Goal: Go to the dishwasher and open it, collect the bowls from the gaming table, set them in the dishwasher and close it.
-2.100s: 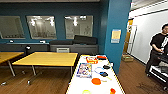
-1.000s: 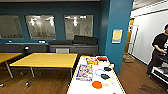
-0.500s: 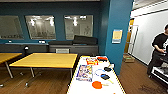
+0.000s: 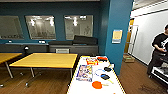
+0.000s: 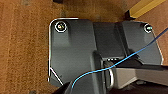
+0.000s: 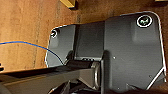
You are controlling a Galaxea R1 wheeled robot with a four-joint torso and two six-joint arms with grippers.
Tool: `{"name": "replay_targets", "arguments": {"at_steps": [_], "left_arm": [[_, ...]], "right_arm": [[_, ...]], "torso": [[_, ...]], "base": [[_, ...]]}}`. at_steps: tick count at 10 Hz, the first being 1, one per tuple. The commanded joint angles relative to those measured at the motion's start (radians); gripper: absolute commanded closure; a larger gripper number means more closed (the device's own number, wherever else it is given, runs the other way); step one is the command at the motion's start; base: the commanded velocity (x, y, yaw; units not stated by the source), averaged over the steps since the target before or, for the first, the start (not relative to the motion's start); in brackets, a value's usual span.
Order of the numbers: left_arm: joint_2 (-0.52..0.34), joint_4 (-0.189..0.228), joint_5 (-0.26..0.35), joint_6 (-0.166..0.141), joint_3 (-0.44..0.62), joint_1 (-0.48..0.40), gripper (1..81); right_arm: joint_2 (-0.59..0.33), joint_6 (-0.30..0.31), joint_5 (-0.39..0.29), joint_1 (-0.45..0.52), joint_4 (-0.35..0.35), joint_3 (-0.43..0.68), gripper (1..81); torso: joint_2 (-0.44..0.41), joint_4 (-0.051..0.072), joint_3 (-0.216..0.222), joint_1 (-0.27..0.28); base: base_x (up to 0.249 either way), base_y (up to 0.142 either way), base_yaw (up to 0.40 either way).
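The dishwasher and the bowls are out of view. The head view looks into a room with blue walls, tables and a wooden floor. Both wrist views look down along my arms at my own dark base plate, with brown floor [image 5: 25,50] around it. A thin blue cable [image 5: 130,56] crosses the plate in the left wrist view, and the cable [image 6: 30,45] runs over the floor in the right wrist view.
A white table [image 4: 96,88] with game boxes and an orange paddle [image 4: 97,85] stands just ahead. Yellow tables [image 4: 47,60] stand to the left. A blue pillar [image 4: 117,32] rises ahead on the right. Beside it an opening leads off, where a person [image 4: 160,50] stands. A dark counter [image 4: 50,47] lines the back wall.
The whole head picture has shifted only slightly, so the camera has moved a little. The tables, the pillar and the person keep their places.
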Motion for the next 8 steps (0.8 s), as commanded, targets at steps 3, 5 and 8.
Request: {"name": "replay_targets", "arguments": {"at_steps": [3, 5, 8], "left_arm": [[-0.019, -0.005, 0.040, -0.004, 0.032, -0.052, 1.0], [-0.016, -0.005, 0.041, -0.004, 0.032, -0.053, 1.0], [-0.010, -0.005, 0.041, -0.004, 0.032, -0.055, 1.0]], "right_arm": [[-0.615, 0.063, 0.115, 0.088, 0.106, 0.716, 1.0], [-0.821, 0.065, 0.167, 0.133, 0.131, 0.903, 1.0], [-0.983, 0.065, 0.168, 0.237, 0.277, 1.008, 1.0]], "torso": [[0.000, 0.000, 0.000, 0.000], [0.000, 0.000, 0.000, 0.000], [0.000, 0.000, 0.000, 0.000]], "base": [[0.000, 0.000, 0.000], [0.000, 0.000, 0.000], [0.000, 0.000, 0.000]]}}
